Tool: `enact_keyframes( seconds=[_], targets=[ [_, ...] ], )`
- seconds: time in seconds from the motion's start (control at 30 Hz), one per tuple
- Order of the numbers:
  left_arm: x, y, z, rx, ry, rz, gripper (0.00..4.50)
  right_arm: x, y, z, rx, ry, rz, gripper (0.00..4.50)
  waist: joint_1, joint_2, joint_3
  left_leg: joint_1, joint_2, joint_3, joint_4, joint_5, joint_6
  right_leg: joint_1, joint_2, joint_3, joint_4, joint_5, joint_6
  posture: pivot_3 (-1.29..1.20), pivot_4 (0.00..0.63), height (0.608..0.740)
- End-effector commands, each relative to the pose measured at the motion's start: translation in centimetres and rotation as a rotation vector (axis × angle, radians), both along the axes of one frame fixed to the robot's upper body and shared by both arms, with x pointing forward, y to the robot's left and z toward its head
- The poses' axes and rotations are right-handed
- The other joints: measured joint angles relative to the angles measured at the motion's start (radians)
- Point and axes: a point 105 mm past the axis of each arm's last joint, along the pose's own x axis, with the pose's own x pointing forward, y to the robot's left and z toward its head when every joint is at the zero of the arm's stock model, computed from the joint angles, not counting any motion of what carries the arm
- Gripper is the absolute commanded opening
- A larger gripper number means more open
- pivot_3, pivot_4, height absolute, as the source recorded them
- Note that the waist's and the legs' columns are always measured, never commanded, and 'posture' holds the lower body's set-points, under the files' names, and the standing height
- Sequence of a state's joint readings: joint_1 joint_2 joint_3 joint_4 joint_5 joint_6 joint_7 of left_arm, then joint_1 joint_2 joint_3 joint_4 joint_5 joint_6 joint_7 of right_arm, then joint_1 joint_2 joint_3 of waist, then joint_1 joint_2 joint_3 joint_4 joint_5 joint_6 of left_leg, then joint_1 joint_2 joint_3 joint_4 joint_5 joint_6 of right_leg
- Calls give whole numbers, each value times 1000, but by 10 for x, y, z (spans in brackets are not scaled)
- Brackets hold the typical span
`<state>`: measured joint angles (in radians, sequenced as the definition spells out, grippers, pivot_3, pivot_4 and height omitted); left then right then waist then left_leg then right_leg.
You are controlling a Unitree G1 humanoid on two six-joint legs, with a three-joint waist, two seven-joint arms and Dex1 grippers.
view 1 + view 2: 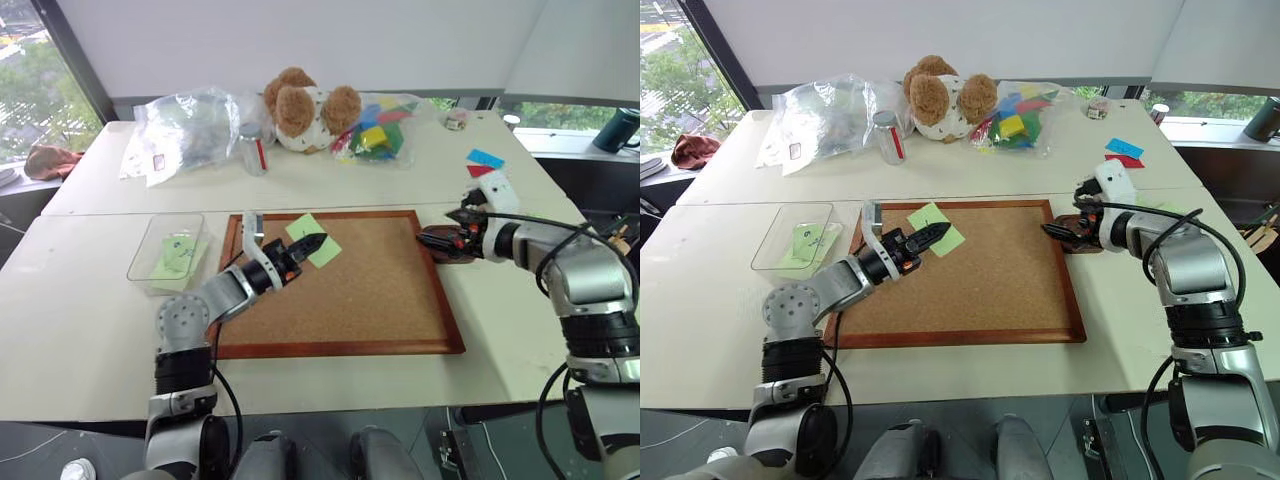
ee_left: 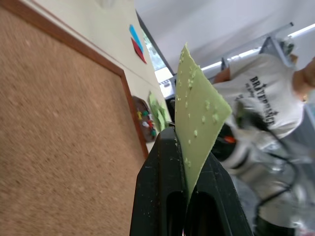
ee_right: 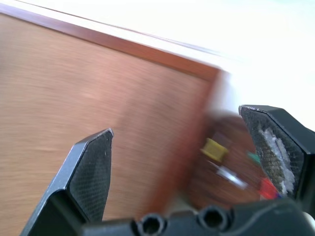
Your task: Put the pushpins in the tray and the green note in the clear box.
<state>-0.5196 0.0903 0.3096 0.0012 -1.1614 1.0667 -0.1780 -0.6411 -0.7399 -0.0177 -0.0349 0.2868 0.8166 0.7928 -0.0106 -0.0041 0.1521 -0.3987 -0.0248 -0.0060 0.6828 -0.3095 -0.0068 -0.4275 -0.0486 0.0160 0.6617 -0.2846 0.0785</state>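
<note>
Note in Hand, Pins in the Dish

Surface (image 1: 330,185) first: a pale tabletop carrying a corkboard (image 1: 360,290) at its middle, with the clear box (image 1: 150,250) just off the board's left edge and the tray (image 1: 1087,243) touching its right edge.

Left end effector (image 1: 312,243) hovers over the board's upper left part, its jaws closed on the green note (image 1: 318,236), which the left wrist view shows pinched upright between them. The clear box lies near, to the left, and already holds some green paper.

Right end effector (image 3: 194,157) hangs over the tray with its jaws spread wide and nothing between them. Inside the tray, the right wrist view shows small coloured pushpins (image 3: 215,149), yellow, green and red among them.

Judging by this, the pin half of the job looks largely done, though I cannot tell whether any remain on the board. What is left is carrying the held note across and dropping it into the clear box.
</note>
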Motion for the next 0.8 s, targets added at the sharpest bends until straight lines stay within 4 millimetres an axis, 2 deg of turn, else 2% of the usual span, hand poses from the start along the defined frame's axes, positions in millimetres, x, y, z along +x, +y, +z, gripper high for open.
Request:
enact_keyframes(
  seconds=[0.03,0.13,0.2,0.37,0.57,0.7,0.8],
  targets=[
    [-3,11,23,37,-133,69,0,-27,32,26,25,-70,219,4467,1,0,0,0,0,0,0,0,0,0,0,0,0,0,0,0,150,740],
    [-2,29,39,70,-208,217,0,-51,56,27,47,-63,398,4467,6,0,0,0,0,0,0,0,0,0,-1,0,0,0,0,0,150,740],
    [-2,43,48,140,-271,334,0,-59,66,28,65,-53,457,4467,4,0,0,0,0,0,0,0,0,1,-1,0,-1,0,0,0,150,740],
    [-2,101,69,354,-350,672,0,-70,80,29,57,-57,559,4467,0,0,0,0,0,0,0,0,0,1,-1,0,0,0,0,0,150,740],
    [2,169,61,778,-349,837,0,-74,88,29,45,-58,623,4467,1,0,0,1,0,0,-1,-1,2,1,0,0,0,0,0,0,150,740],
    [13,189,50,904,-317,833,0,-76,89,28,30,-60,643,4467,12,0,0,1,0,0,0,-3,5,1,-1,0,-1,0,0,0,150,740],
    [23,197,31,978,-252,787,0,-77,89,27,21,-62,642,4467,22,0,0,1,0,0,0,-3,5,1,-2,0,-1,0,0,0,150,740]
  ],
)
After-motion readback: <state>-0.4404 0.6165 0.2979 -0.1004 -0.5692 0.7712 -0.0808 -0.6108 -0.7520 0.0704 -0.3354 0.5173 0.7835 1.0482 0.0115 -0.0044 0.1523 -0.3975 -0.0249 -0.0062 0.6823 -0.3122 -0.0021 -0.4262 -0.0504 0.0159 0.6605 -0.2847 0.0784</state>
